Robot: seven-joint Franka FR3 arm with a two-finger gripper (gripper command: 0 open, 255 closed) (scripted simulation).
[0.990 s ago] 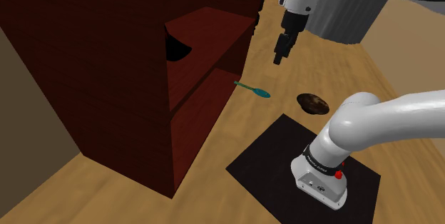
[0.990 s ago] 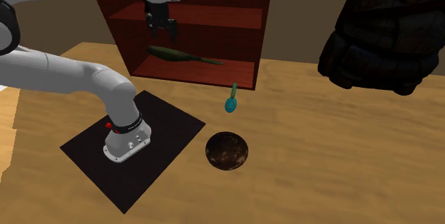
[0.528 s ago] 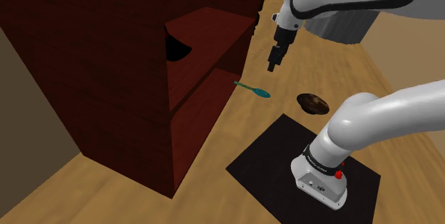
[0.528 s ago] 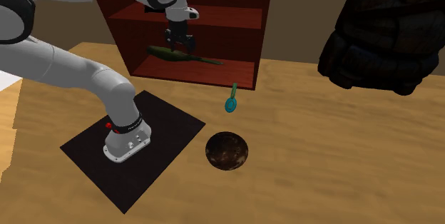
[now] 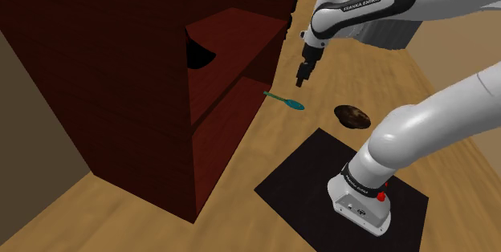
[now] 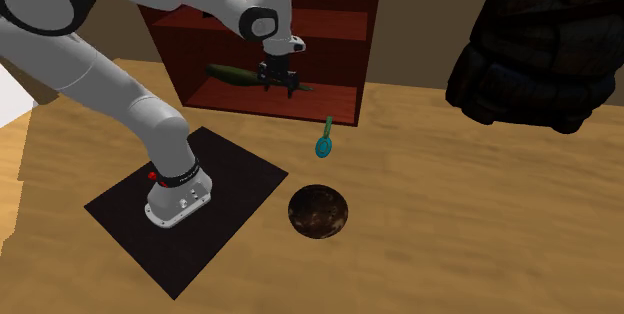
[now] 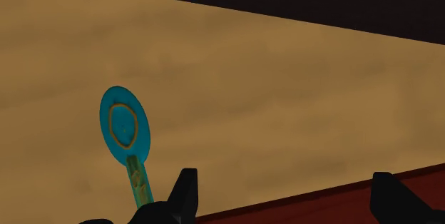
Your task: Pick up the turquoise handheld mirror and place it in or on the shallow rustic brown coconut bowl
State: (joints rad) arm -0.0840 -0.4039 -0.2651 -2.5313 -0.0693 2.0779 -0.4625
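The floor is of light brown wood. A dark red shelf unit stands on it, open at the front, with a tan wall behind. A black mat lies on the floor near the unit. A dark lumpy mass stands well apart.

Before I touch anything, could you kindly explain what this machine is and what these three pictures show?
It is a white robot arm with a black two-finger gripper, drawn by a simulator. One picture looks down from beside its base. One faces the dark red shelf unit across the wooden floor. One comes from a camera on the hand, looking along the fingers. On the floor lie a turquoise handheld mirror and a shallow brown bowl, apart from each other, in front of the shelves. The gripper hangs open above the floor near the mirror and holds nothing.
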